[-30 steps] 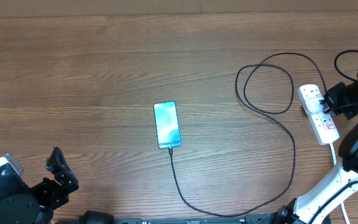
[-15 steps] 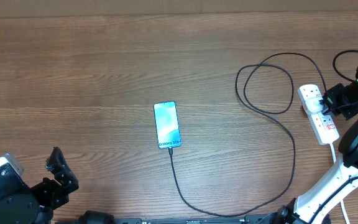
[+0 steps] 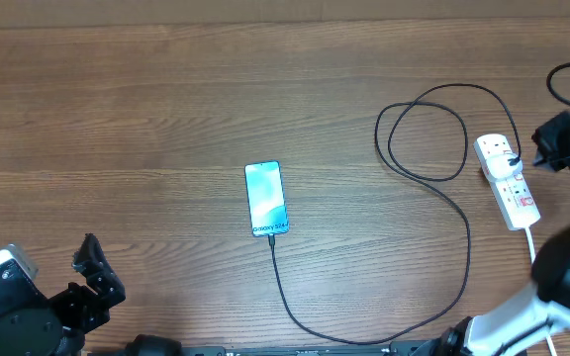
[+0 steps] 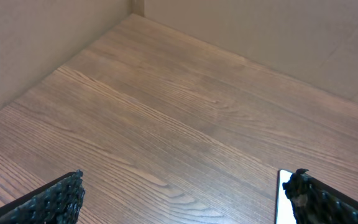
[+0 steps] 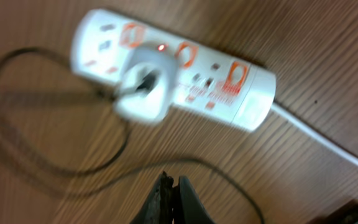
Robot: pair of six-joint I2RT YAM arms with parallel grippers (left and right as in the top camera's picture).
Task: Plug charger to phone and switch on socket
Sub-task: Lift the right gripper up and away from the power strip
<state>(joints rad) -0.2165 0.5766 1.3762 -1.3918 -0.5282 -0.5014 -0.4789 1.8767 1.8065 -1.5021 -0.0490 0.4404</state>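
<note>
I found the right gripper (image 5: 169,200) pinched closed and empty, the socket (image 5: 229,87) just ahead of its tips. The charger (image 3: 283,287) met the phone (image 3: 266,198), which lay ahead of the wide-open, empty left gripper (image 4: 188,194).

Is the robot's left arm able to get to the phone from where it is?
Probably yes. The left hand is open, and only bare table lies between it and the phone. The charger cable trails off to the right, out of the way.
</note>
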